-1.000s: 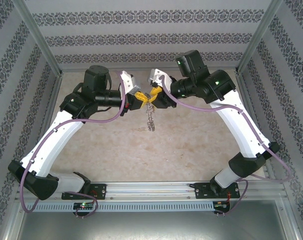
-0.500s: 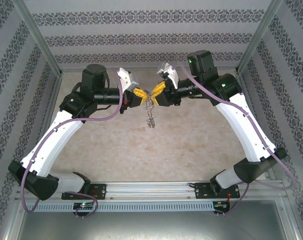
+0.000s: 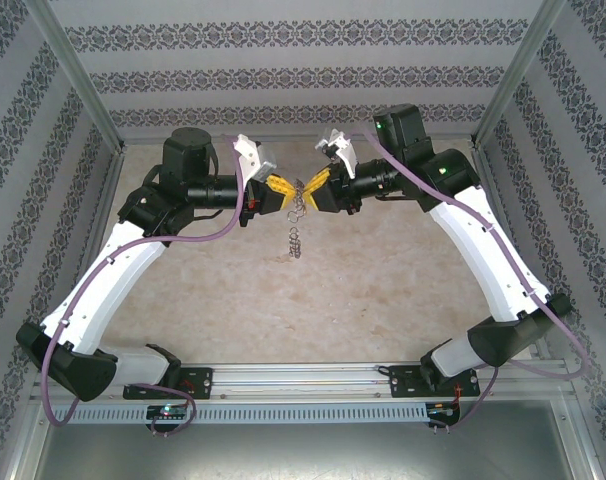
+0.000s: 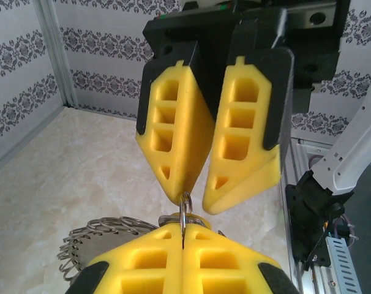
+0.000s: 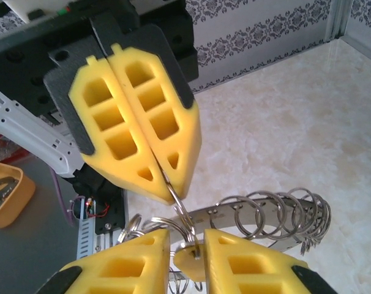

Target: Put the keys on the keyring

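The keyring (image 5: 268, 211), a grey metal band carrying several small split rings, hangs in the air between the two grippers and dangles below them (image 3: 296, 238). My left gripper (image 3: 283, 187) is shut on one small split ring of it (image 4: 185, 211); its own tips (image 4: 184, 229) press together around the wire. My right gripper (image 3: 316, 185) faces it from the right, tip to tip. Its jaws (image 5: 187, 236) stand a little apart, with the key's (image 5: 194, 262) yellow-orange head between them. That key hangs on the pinched ring; its blade is hidden.
The pale marble table top (image 3: 313, 290) lies well below the hanging ring. Patterned walls and metal posts (image 3: 73, 75) close in the back and sides. An orange tray (image 5: 5, 193) with metal pieces sits beyond the table's edge, by the base rail (image 3: 303, 375).
The right wrist has swung round and now meets the left gripper from the right. Its jaws have narrowed around the key head. The keyring hangs slightly higher; the left gripper stays shut.
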Robot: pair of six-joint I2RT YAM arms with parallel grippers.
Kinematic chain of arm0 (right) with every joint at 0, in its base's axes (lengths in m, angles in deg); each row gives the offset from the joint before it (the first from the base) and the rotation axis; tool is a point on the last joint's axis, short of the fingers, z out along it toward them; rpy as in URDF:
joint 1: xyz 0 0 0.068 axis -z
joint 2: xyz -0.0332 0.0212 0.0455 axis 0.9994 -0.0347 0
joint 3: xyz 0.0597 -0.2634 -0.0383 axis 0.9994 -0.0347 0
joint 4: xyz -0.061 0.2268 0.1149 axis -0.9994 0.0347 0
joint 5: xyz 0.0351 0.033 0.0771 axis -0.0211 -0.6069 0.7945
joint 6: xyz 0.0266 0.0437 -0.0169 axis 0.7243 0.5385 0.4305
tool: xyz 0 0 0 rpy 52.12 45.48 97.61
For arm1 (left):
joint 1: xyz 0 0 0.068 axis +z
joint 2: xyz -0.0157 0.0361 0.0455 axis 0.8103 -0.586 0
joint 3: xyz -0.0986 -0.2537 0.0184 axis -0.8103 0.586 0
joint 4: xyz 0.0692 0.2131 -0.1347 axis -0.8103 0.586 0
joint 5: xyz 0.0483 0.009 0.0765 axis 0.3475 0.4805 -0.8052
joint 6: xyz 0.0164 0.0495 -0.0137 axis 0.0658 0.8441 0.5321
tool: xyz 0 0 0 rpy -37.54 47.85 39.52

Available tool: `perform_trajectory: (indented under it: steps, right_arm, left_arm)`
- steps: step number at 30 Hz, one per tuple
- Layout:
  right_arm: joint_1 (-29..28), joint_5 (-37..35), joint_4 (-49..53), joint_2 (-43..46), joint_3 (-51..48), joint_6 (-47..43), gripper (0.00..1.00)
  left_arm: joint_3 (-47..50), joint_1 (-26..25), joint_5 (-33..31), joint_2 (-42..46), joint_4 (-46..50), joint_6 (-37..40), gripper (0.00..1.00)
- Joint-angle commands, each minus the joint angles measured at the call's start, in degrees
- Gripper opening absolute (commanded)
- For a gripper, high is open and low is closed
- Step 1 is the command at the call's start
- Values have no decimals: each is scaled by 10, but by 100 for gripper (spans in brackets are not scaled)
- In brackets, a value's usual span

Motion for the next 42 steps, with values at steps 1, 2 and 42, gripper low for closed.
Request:
perform_trajectory:
  steps: [1, 2, 42]
  right_arm:
    - [8, 15, -20, 15, -9, 6, 22]
    - [8, 14, -21, 15, -10, 7, 21]
    - [22, 84, 28, -92, 101, 82, 17]
  left_arm:
    - [-3, 7, 22, 17, -40, -10, 0]
    - [-4, 7, 23, 17, -40, -10, 0]
    - [-5, 14, 46, 14, -104, -32, 0]
